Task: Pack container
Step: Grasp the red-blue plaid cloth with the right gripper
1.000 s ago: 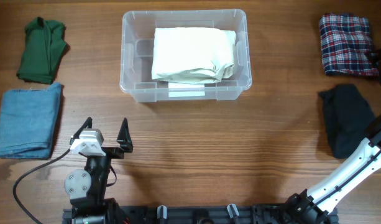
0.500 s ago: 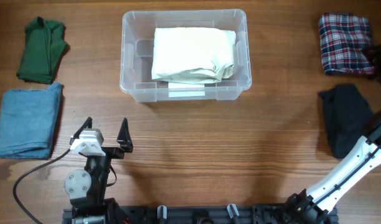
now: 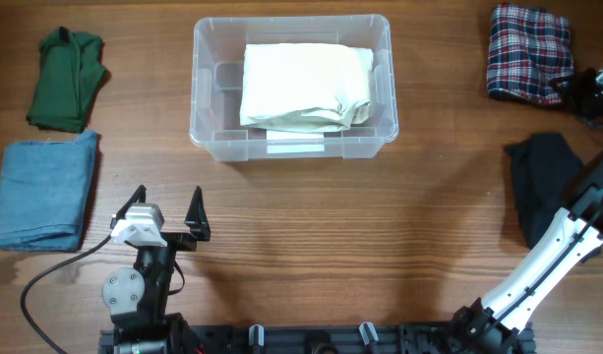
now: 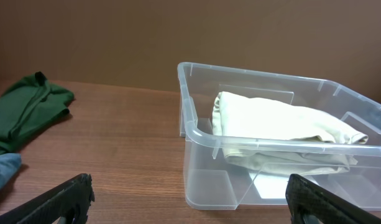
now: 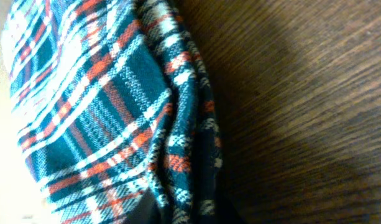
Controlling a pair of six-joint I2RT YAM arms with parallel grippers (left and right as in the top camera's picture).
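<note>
The container (image 3: 218,108) stood on the desk (image 3: 380,226) in the upper middle of the overhead view, open at the top. A folded cream cloth (image 3: 303,86) lay inside it and filled the right part; the left part of the floor was bare.

The left end effector (image 3: 168,192) stood at the lower left with its fingers spread wide, holding nothing and well apart from the container. The right end effector (image 3: 574,87) was at the far right edge, against the right side of a plaid garment (image 3: 527,54). Its wrist camera showed plaid cloth very near and the wooden table top beside it, and no fingers, so I cannot tell if it was pinching the cloth or not.

A black garment (image 3: 545,187) lay at the right, a green one (image 3: 67,79) and a blue one (image 3: 45,192) at the left.

The container seemed light and rather stiff, but its thin clear walls would probably bend a little, and the smooth plastic would be slippery. If it had to be moved, the rim lip on a long side looked like the best hold. For packing it probably needed no hold at all. The garments were soft and would hang down, so a pinch on a folded edge seemed best.
</note>
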